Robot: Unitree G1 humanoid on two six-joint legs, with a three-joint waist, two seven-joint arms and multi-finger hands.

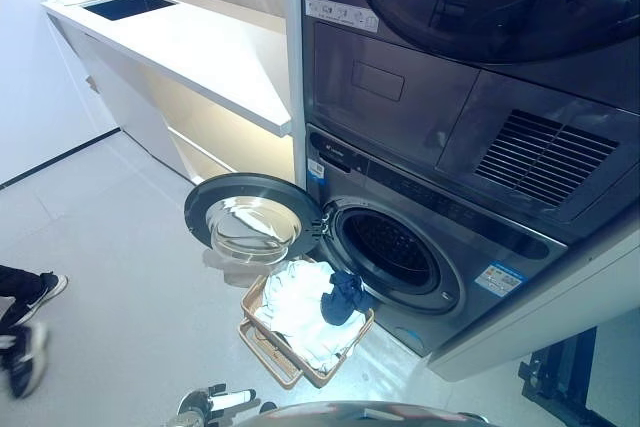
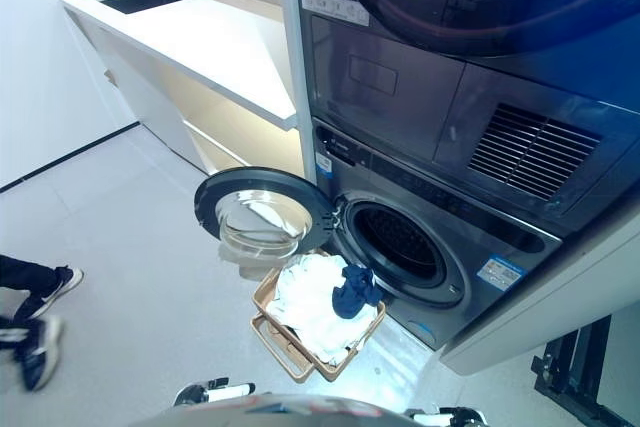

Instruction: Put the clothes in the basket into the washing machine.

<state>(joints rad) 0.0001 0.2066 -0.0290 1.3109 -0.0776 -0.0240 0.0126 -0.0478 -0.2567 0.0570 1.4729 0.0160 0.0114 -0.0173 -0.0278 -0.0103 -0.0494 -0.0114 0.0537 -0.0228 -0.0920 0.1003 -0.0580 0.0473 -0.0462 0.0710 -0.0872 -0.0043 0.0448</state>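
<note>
A tan wicker basket (image 1: 262, 332) stands on the floor right in front of the lower washing machine (image 1: 470, 247). White clothes (image 1: 300, 307) fill the basket, and a dark blue garment (image 1: 343, 299) lies on top at its right side, nearest the drum. The machine's round door (image 1: 252, 219) is swung open to the left and the drum opening (image 1: 392, 247) looks dark. My left hand (image 1: 215, 402) shows only at the bottom edge, well short of the basket. A sliver of my right hand (image 2: 450, 415) peeks in at the bottom edge.
A second machine (image 1: 450, 37) is stacked on top. A white counter (image 1: 190, 47) with a sink (image 1: 128, 5) runs along the left wall. A person's legs and dark shoes (image 1: 25, 327) are at the left edge. A black stand (image 1: 575, 377) is at the lower right.
</note>
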